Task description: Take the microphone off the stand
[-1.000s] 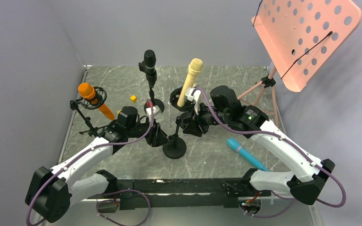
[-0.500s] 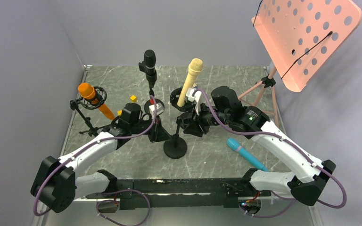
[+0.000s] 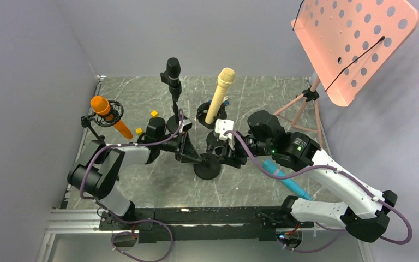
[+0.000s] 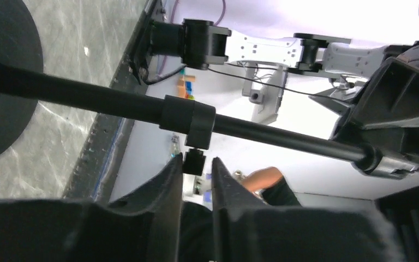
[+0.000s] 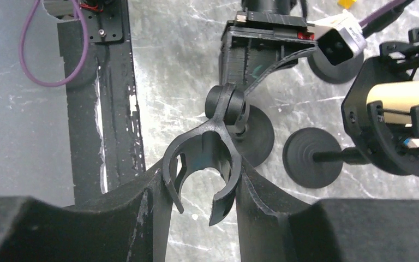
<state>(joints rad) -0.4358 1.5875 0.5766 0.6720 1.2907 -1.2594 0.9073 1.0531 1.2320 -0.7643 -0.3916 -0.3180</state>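
— Grey walls close in on our marbled table (image 3: 142,180), and the pink music stand (image 3: 354,43) leans over its far right corner. What are we holding?

— The desk stand (image 3: 207,168) in the middle. Its round base (image 4: 0,82) sits on the table between both arms. Our right tool (image 5: 202,170) is clenched around the clip (image 5: 207,134), and that clip is empty. Our left tool (image 4: 196,162) is nearly closed just under the pole (image 4: 98,101), with its tips at the small knob (image 4: 194,161) below the collar. We cannot tell whether it pinches the knob.

— And the microphone?

— We judge it is the teal microphone (image 3: 289,183). It lies flat on the table just beside the right forearm, already off the stand.

— How would it handle?

— Stiff and fairly light, we think, but the smooth round barrel could roll or slip. We would grip it mid-barrel, away from the grille head.

— What has changed in the last second?

— The left arm has folded up tight, its big joint drawn in from the near-left corner. The right arm has moved slightly at the same height. The base has shifted slightly away from us. The teal microphone has not moved.
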